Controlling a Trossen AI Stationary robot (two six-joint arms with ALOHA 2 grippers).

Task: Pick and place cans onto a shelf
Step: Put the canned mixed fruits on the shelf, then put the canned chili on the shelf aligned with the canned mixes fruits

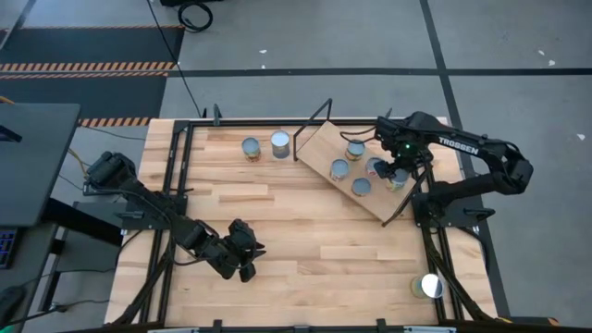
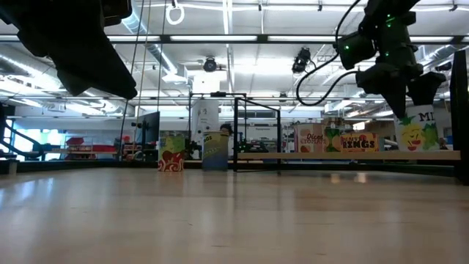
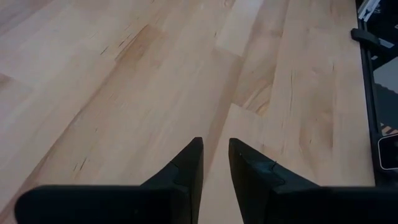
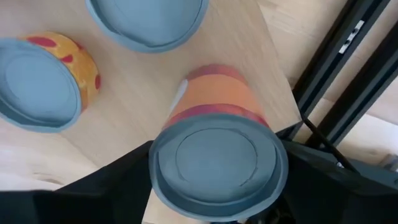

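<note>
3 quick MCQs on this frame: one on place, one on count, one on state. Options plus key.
1. Where is the right tool?
A. Over the shelf, at a can
B. Over the table's near-left part
C. Off the table

2. How many cans stand on the tabletop, off the shelf?
A. One
B. Three
C. Six

3. What does the left tool hold?
A. A can
B. The shelf
C. Nothing

Key:
1 A: the right tool is over the shelf, at the orange-sided can.
2 B: two far cans and one near-right can.
3 C: the left tool shows only tabletop in its narrow gap.
</note>
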